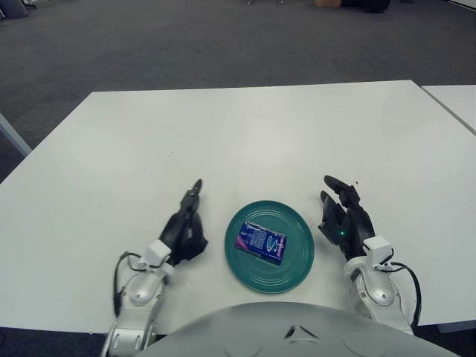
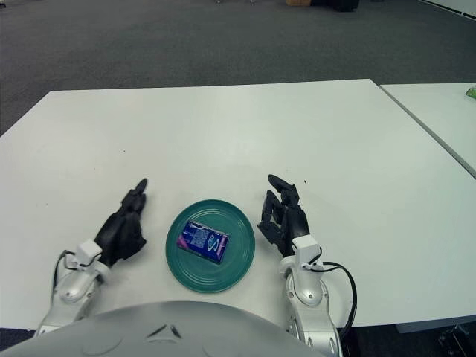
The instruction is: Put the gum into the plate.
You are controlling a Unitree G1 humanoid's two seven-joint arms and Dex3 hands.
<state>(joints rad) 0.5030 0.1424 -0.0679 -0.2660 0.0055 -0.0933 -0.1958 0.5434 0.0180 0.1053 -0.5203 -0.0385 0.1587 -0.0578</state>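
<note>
A blue and purple gum pack lies flat inside the round teal plate near the table's front edge. My left hand shows just left of the plate, fingers relaxed and extended, holding nothing. My right hand shows just right of the plate, fingers spread and empty. Neither hand touches the plate or the gum.
The white table stretches away behind the plate. A second white table stands at the right, with a gap between the two. Grey carpet lies beyond.
</note>
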